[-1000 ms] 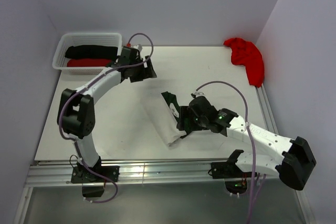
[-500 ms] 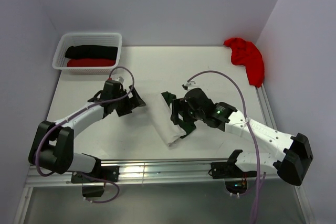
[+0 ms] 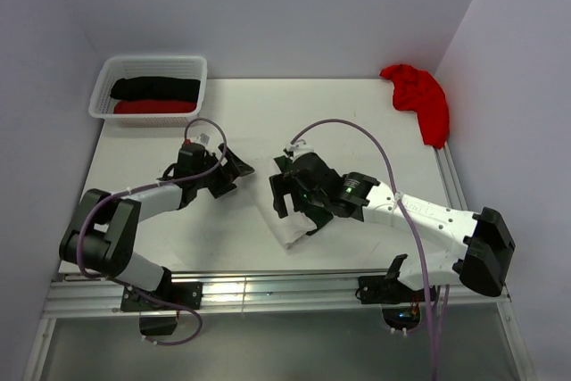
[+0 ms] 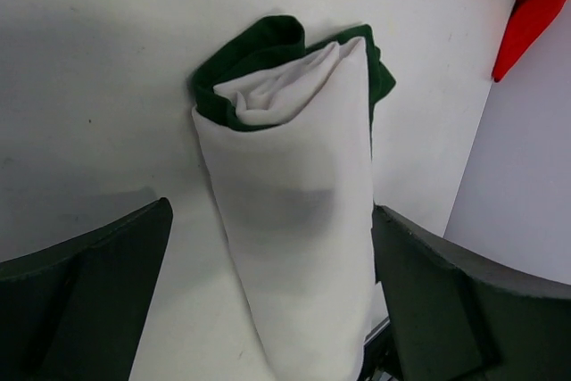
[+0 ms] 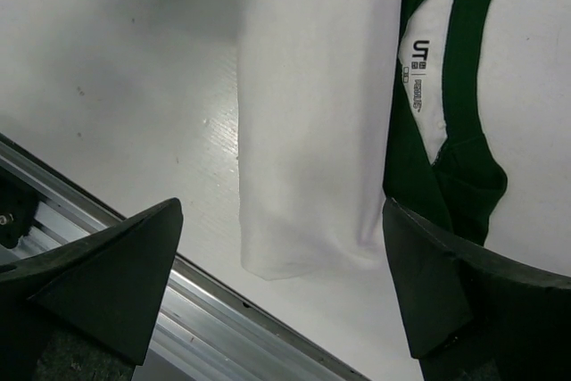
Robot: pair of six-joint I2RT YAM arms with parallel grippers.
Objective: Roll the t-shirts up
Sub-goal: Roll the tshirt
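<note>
Two rolled cotton tees, black t-shirt [image 3: 154, 87] and red t-shirt [image 3: 143, 106], lie in the white plastic lattice basket [image 3: 152, 60]. The white tee with dark green collar [image 3: 287, 219] lies mid-table and is folded into a long strip, not yet rolled. The crumpled red tee [image 3: 419, 100] in the far right corner is untouched. Left gripper [image 3: 234, 169] is just beside the strip, jaws wide and empty. Right gripper [image 3: 293, 202] is over the strip, jaws wide, gripping nothing.

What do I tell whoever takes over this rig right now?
Left gripper: open, empty, beside the white-and-green tee.
Right gripper: open, empty, over that tee.
Done: that tee lies folded into a strip mid-table, not yet rolled; a black roll and a red roll sit in the basket.
Left: the red tee, crumpled at the far right corner; roll the folded one, then probably basket it.
</note>
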